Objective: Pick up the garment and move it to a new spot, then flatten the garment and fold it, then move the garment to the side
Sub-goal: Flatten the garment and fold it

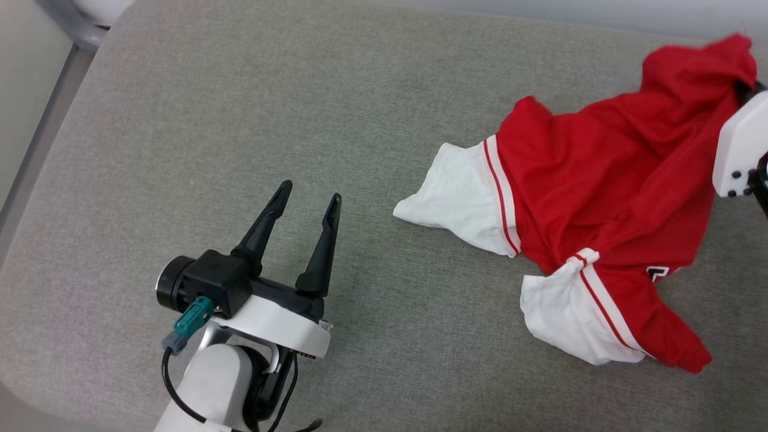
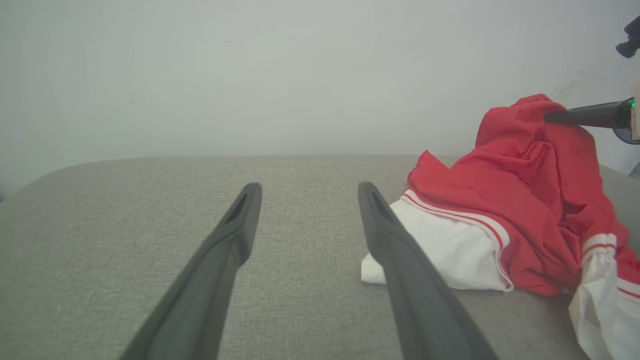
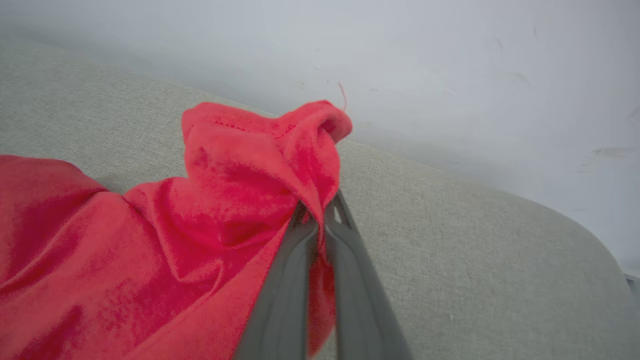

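The shirt (image 1: 600,180) lies crumpled on the right half of the grey cushion (image 1: 300,90), running from near the far right corner down toward the near edge. Its body is bright red. One white sleeve (image 1: 456,198), edged with thin red stripes at the seam, spreads flat toward the middle of the cushion. The second white sleeve (image 1: 564,312) lies bunched nearer the front edge. A scrap of black, white-outlined lettering (image 1: 658,273) peeks out to the right of the second sleeve. The part of the shirt nearest the far right corner is pulled up into a peak off the cushion, while the rest rests on the fabric.

The right gripper (image 3: 322,210) is clenched on that peak. In the right wrist view its two dark fingers are pressed together with a fold of red cloth (image 3: 150,240) pinched between them and draped over their tips. From the left wrist view, one of its fingers (image 2: 580,116) pokes into the top of the red bundle (image 2: 530,200).

The left gripper (image 1: 311,191) hovers over the cushion toward the near left, well apart from the shirt, its fingers spread wide with nothing between them. In its own view (image 2: 310,187) the flat white sleeve lies just beyond its right finger. A pale wall (image 2: 300,75) rises behind the cushion's far edge.
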You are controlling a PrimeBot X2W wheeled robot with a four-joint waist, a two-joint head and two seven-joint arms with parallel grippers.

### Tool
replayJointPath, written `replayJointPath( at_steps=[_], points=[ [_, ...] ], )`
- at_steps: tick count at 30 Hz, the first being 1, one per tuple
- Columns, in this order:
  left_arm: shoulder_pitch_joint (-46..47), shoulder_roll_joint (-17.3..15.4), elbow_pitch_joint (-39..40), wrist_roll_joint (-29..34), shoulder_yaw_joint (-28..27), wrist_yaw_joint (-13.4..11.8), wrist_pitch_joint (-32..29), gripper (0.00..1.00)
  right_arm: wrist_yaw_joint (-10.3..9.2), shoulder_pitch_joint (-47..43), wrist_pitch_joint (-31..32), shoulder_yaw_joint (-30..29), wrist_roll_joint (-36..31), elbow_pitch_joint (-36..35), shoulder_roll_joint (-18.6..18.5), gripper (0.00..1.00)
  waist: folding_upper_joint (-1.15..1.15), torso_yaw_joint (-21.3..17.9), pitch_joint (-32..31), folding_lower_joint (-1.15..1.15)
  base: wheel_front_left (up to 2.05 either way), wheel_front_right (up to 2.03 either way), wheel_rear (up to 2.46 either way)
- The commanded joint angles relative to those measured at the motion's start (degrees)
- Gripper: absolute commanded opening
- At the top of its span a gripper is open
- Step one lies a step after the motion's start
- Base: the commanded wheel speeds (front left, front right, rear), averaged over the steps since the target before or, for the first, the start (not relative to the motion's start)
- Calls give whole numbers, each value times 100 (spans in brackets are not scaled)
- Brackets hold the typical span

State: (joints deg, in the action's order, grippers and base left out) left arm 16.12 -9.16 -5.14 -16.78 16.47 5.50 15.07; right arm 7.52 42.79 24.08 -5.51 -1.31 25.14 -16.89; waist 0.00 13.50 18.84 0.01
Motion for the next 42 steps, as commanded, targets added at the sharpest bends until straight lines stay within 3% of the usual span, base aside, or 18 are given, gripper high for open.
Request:
replayJointPath(
  at_steps=[1, 5, 6, 7, 8, 9, 14, 20, 24, 32, 38, 42],
  points=[
    [69, 20, -11, 37, -25, 12, 14, 100, -6, -13, -40, -47, 2, 116, 40, 0, 0, 61, 48, -1, 0, 0, 0],
    [40, 112, -53, 70, -98, 57, 14, 100, -7, -290, -241, -349, 44, 633, 150, 0, 0, 93, 17, -1, 0, 0, 0],
    [21, 124, -60, 86, -115, 71, 14, 100, -6, -363, -335, -425, 39, 749, 185, 11, 0, 89, -12, -1, 0, 0, 0],
    [7, 124, -61, 102, -139, 85, 14, 100, -6, -426, -431, -496, 53, 845, 233, 34, 0, 79, -33, -1, 0, 0, 0],
    [-5, 127, -60, 112, -158, 95, 14, 100, -6, -489, -547, -529, 61, 940, 285, 49, 0, 63, -59, -1, 0, 0, 0],
    [-28, 130, -67, 119, -168, 93, 14, 100, -5, -561, -658, -566, 78, 1025, 324, 100, 0, 44, -100, -1, 0, 0, 0],
    [-139, 136, -72, 197, -281, 109, 14, 100, -5, -787, -1612, -709, 122, 1067, 496, 100, 0, -105, -305, -1, 0, 0, 0],
    [-376, 118, -120, 227, -438, 86, 14, 100, -5, -1206, -2848, -721, 27, 644, 751, 100, 0, -320, -662, -1, 0, 0, 0],
    [-580, 138, -139, 218, -533, 32, 14, 100, -6, -1769, -3083, -627, -21, 196, 955, 100, 0, -427, -944, -1, 0, 0, 0],
    [-920, 146, -176, 181, -627, -58, 14, 100, -6, -3075, -2564, -238, 122, -1087, 1312, 100, 0, -600, -1335, -1, 0, 0, 0],
    [-1111, 136, -201, 152, -644, -130, 10, 100, -5, -4015, -1218, 627, 415, -2080, 1356, 100, 0, -728, -1518, -1, 0, 0, 0],
    [-1149, 132, -199, 117, -616, -153, -16, 100, -5, -4329, -186, 1259, 771, -2639, 1007, 100, 0, -753, -1565, -1, 0, 0, 0]
  ],
)
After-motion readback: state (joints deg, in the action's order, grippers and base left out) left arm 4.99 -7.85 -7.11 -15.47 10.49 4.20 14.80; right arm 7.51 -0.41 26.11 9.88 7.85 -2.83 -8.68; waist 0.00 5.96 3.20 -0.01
